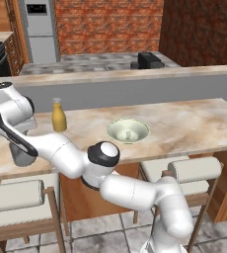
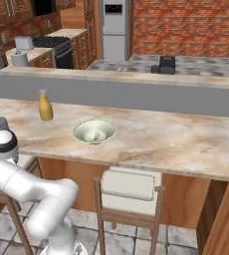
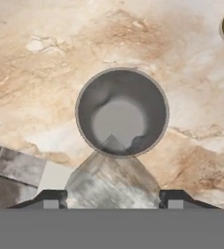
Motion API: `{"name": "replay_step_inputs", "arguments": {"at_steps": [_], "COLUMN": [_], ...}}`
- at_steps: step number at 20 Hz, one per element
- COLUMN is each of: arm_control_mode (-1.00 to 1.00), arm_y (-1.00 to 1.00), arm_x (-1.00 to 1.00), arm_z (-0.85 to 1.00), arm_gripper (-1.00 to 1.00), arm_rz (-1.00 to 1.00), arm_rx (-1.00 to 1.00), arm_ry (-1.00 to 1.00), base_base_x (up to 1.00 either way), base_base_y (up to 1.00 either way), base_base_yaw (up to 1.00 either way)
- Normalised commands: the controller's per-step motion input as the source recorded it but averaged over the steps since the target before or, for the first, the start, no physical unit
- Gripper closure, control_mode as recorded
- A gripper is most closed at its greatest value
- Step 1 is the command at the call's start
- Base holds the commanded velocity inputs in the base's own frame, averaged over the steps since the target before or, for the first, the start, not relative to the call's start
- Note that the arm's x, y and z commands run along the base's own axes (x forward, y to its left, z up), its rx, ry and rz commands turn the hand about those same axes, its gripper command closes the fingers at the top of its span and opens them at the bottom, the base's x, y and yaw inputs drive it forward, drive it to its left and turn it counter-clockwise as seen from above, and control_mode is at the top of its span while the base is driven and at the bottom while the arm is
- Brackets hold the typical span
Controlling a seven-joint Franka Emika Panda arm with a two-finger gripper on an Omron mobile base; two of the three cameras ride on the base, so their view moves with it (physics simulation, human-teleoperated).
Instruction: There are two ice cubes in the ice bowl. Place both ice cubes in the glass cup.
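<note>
Pincer (image 3: pixel 112 197) hangs right above the glass cup (image 3: pixel 121 112), pinching an ice cube (image 3: pixel 112 182); another sits in the ice bowl (image 1: pixel 116 129).

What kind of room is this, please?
It looks like a home kitchen: a marble-look counter with stools tucked under it, a stove and a fridge at the back, and brick walls.

A home kitchen: a marble-topped counter (image 2: pixel 186 142) with wooden stools (image 2: pixel 129 191) tucked under it, a stove (image 2: pixel 57 47) and wooden cabinets (image 2: pixel 84 42) along the far wall, a steel fridge (image 2: pixel 114 27), and brick walls (image 2: pixel 186 27) behind.
</note>
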Motion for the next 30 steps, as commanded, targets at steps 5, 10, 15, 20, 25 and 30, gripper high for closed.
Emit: {"name": "replay_step_inputs", "arguments": {"at_steps": [5, 10, 15, 20, 25, 30], "arm_control_mode": [-1.00, -1.00, -1.00, -1.00, -1.00, -1.00], "arm_y": [0.00, 0.02, 0.07, 0.16, 0.28, 0.26], "arm_x": [0.30, 0.29, 0.32, 0.30, 0.22, 0.25], "arm_z": [-0.22, -0.19, -0.15, -0.10, -0.02, -0.04], "arm_gripper": [1.00, 1.00, 1.00, 1.00, 1.00, -1.00], "arm_rz": [0.00, 0.00, 0.00, 0.00, 0.00, 0.00], "arm_rx": [0.00, 0.00, 0.02, 0.02, 0.03, 0.02], "arm_ry": [0.00, 0.00, -0.01, 0.00, 0.00, 0.00], "base_base_x": [0.00, 0.00, 0.00, 0.00, 0.00, 0.00], "base_base_y": [0.00, 0.00, 0.00, 0.00, 0.00, 0.00], "base_base_yaw": [0.00, 0.00, 0.00, 0.00, 0.00, 0.00]}}
